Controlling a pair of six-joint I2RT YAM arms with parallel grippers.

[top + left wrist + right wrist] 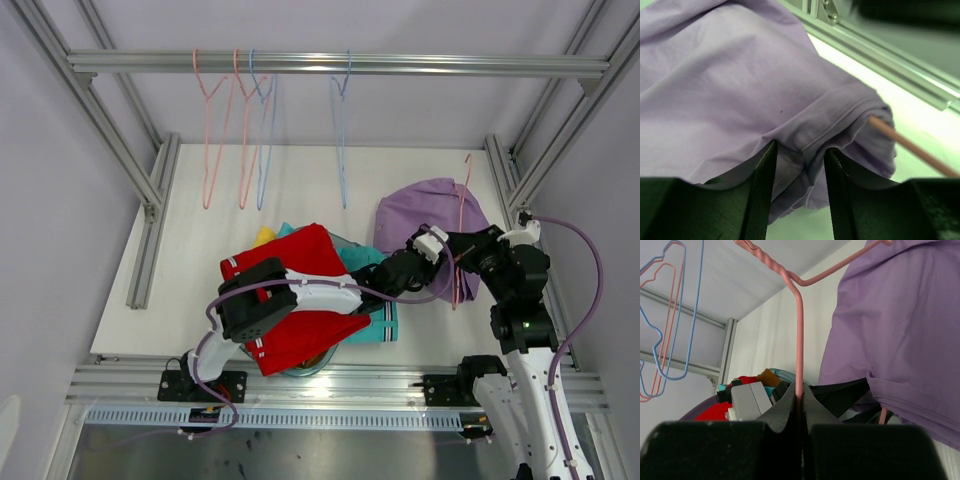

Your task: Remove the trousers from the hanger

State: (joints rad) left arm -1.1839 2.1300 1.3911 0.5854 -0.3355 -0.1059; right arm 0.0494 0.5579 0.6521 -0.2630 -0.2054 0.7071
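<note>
The lilac trousers (425,210) hang on a pink hanger (461,235) over the right of the table. My left gripper (424,247) is part open around a bunched edge of the lilac trousers (730,85), with cloth between its fingers (765,185); the hanger's wire (910,146) pokes out to the right. My right gripper (800,390) is shut on the hanger's pink stem (800,330), with the lilac trousers (895,330) draped to its right. The red trousers (300,300), teal trousers (378,320) and yellow trousers (264,236) lie piled under the left arm. A brown piece (767,377) shows in the pile.
Two pink hangers (210,130) (243,130) and two blue hangers (266,130) (341,120) hang bare on the top rail (450,66). Aluminium frame posts (155,230) (510,170) flank the white table (300,200). A teal tub rim (312,368) shows under the pile.
</note>
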